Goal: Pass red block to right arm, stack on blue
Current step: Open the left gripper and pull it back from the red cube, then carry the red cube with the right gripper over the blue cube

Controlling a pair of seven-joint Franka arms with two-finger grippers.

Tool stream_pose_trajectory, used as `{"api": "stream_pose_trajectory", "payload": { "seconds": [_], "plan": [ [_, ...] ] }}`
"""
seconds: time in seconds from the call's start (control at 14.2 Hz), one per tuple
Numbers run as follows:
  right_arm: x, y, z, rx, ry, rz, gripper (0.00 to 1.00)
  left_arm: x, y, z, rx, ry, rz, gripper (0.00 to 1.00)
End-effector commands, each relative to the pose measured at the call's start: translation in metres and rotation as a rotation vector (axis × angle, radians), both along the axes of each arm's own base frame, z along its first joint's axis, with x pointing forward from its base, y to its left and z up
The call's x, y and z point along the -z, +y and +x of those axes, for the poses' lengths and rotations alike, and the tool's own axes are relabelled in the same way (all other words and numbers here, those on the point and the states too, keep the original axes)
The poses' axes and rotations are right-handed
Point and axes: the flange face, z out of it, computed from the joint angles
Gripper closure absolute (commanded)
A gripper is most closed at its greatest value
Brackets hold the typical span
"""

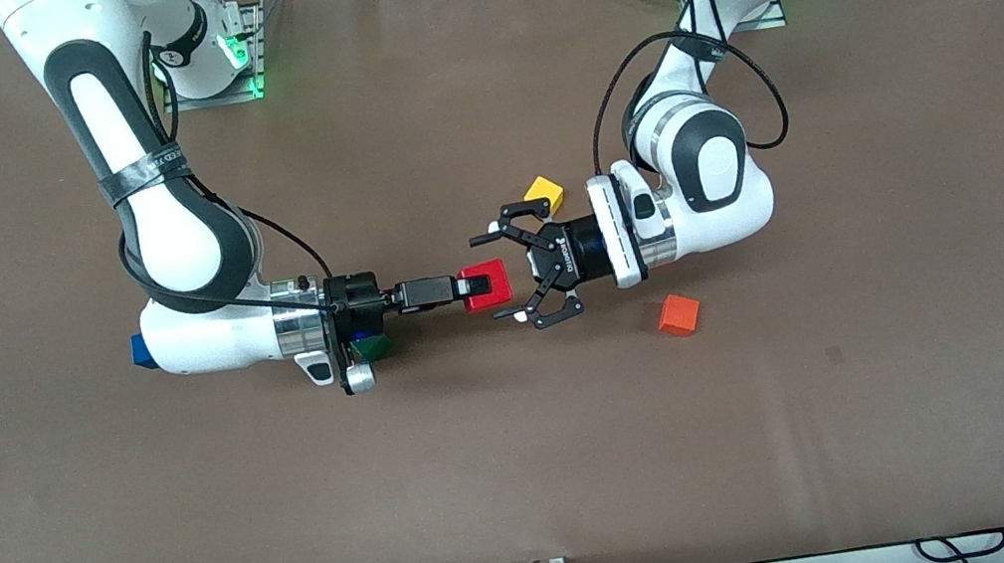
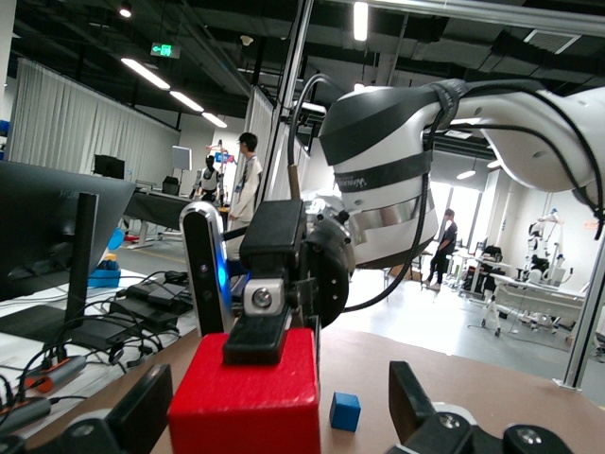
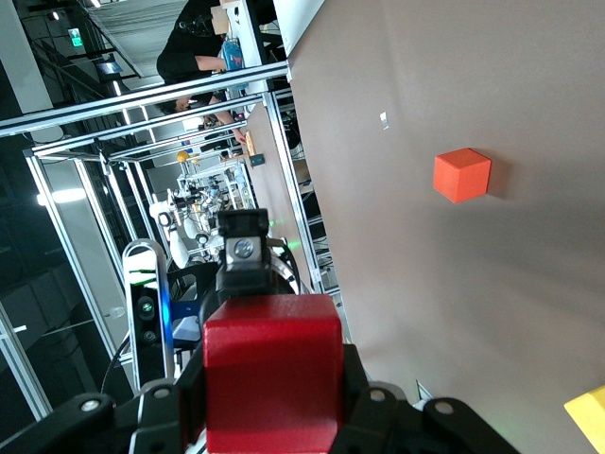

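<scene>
You are seeing the right gripper (image 1: 475, 288) pinching the red block (image 1: 487, 285) between its slim fingers, up over the middle of the table (image 1: 533, 478). Being a cube, the block is showing no long axis. The left gripper (image 1: 501, 277) is spreading its claw wide just beside the block, gripping nothing. The blue cube (image 1: 139, 350) is lying toward the right arm's end.

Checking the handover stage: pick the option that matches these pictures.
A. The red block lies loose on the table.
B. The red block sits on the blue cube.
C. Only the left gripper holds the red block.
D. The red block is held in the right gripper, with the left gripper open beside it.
D: the right gripper is shut on the red block above the table, while the left gripper stands open around it without clamping.
</scene>
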Motion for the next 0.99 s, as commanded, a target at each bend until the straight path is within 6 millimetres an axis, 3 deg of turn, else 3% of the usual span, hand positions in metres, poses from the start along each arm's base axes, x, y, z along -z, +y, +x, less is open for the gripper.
{"api": "stream_pose_trajectory", "payload": {
  "seconds": [0.0, 0.28, 0.49, 0.7, 0.92],
  "plan": [
    [-0.008, 0.004, 0.001, -0.002, 0.007, -0.005, 1.0, -0.009, 0.008, 0.004, 0.02, -0.006, -0.037, 0.0],
    [-0.008, -0.006, 0.002, -0.018, -0.011, -0.013, 1.0, -0.022, 0.069, 0.033, 0.142, 0.025, 0.08, 0.0],
    [-0.006, -0.031, 0.003, -0.053, -0.01, -0.03, 1.0, -0.043, 0.107, 0.052, 0.229, 0.057, 0.209, 0.0],
    [0.001, -0.085, 0.012, -0.081, -0.042, -0.089, 1.0, -0.038, 0.126, 0.053, 0.299, 0.12, 0.42, 0.0],
    [0.017, -0.158, 0.022, -0.13, -0.064, -0.261, 1.0, -0.031, 0.127, 0.053, 0.322, 0.24, 0.557, 0.0]
  ]
}}
